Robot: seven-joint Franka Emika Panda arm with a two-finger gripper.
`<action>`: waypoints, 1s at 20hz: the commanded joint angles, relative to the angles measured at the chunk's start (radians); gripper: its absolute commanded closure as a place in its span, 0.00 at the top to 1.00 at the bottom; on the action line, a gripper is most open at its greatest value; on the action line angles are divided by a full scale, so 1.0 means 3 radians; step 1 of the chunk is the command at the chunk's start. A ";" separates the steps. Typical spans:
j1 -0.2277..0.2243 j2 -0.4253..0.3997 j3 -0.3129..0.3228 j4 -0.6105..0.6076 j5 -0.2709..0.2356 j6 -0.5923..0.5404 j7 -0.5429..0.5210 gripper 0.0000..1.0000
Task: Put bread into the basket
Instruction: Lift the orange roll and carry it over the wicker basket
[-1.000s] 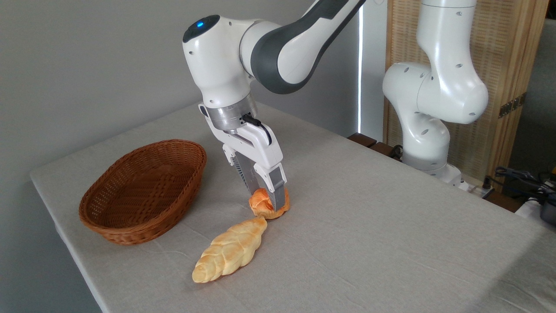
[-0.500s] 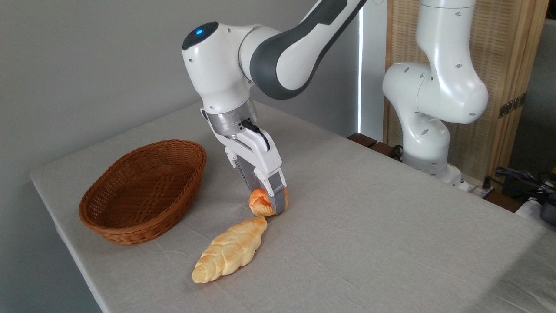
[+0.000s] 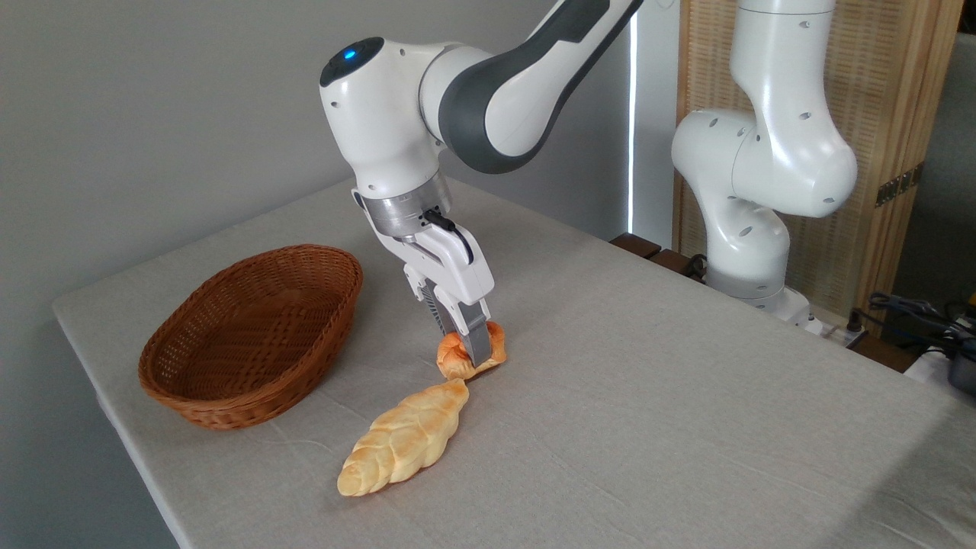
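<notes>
From my feed, items on view. Table (image 3: 686, 396): covered in pale grey cloth, lightly creased. Gripper (image 3: 471, 352): fingers pinched tight on the bread (image 3: 456, 358), an orange-brown bun resting on the cloth mid-table. Braided loaf (image 3: 400, 438): pale golden, its tip just beside the bun. Basket (image 3: 252, 335): brown wicker, well to the left, apart from both. Room: plain grey wall (image 3: 152, 114) behind; wooden slatted screen (image 3: 892, 114) at right; cables (image 3: 915, 313) by the far corner.
</notes>
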 commanded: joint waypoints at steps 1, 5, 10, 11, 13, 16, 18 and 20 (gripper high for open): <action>-0.0003 -0.0064 0.0018 0.0163 -0.0079 -0.0051 0.0050 0.38; -0.0003 -0.0064 0.0008 0.0480 -0.0314 -0.0072 0.0030 0.38; -0.0018 -0.0054 -0.0078 0.0716 -0.0830 0.0412 -0.0194 0.43; -0.0018 -0.0029 -0.0129 0.0711 -0.0917 0.0662 -0.0327 0.45; -0.0018 0.0058 -0.0252 0.0705 -0.1015 0.1021 -0.0613 0.45; -0.0018 0.0227 -0.0416 0.0706 -0.1061 0.1358 -0.0772 0.84; -0.0018 0.0395 -0.0523 0.0705 -0.1051 0.1538 -0.0885 1.00; -0.0028 0.0508 -0.0559 0.0711 -0.1030 0.1595 -0.0885 1.00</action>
